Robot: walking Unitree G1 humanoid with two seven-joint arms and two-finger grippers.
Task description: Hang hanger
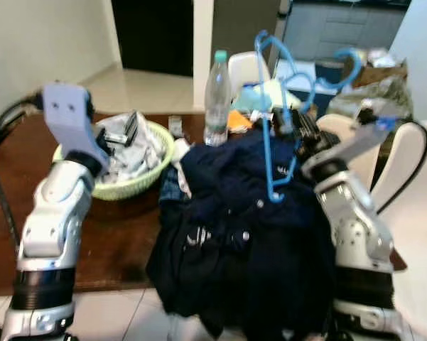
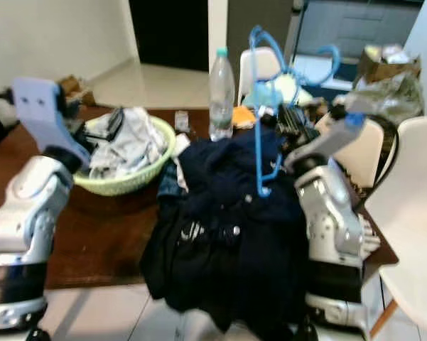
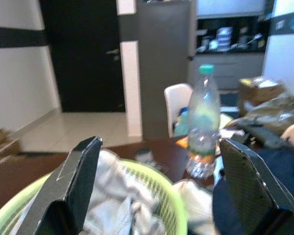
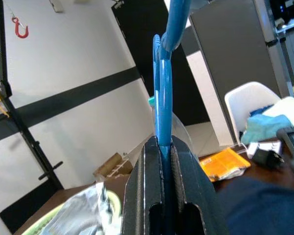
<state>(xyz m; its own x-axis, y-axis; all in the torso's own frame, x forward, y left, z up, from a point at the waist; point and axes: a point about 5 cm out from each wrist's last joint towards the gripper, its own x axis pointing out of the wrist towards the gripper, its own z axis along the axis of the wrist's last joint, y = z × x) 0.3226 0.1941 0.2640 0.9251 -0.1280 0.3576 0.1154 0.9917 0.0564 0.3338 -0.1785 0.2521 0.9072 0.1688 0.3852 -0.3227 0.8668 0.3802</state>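
Note:
A blue plastic hanger [image 1: 268,142] stands upright above a heap of dark navy clothing [image 1: 234,220] on the brown table [image 1: 121,238]. Its hooks curl at the top, and a second blue hook [image 1: 349,60] shows to the right. My right gripper [image 4: 165,142] is shut on the hanger's [image 4: 162,93] thin blue bar. In the eye views this gripper [image 1: 290,128] sits at the far right of the clothing heap. My left gripper [image 3: 161,147] is open and holds nothing. It hovers by the green basket [image 1: 160,160], which holds white cloth [image 3: 112,210].
A clear water bottle [image 1: 217,99] with a green cap stands behind the clothing. Clutter and an orange item [image 4: 227,161] crowd the table's far right, and a cardboard box stands beyond the table. White chairs [image 1: 419,206] stand to the right. The table's front edge is near my body.

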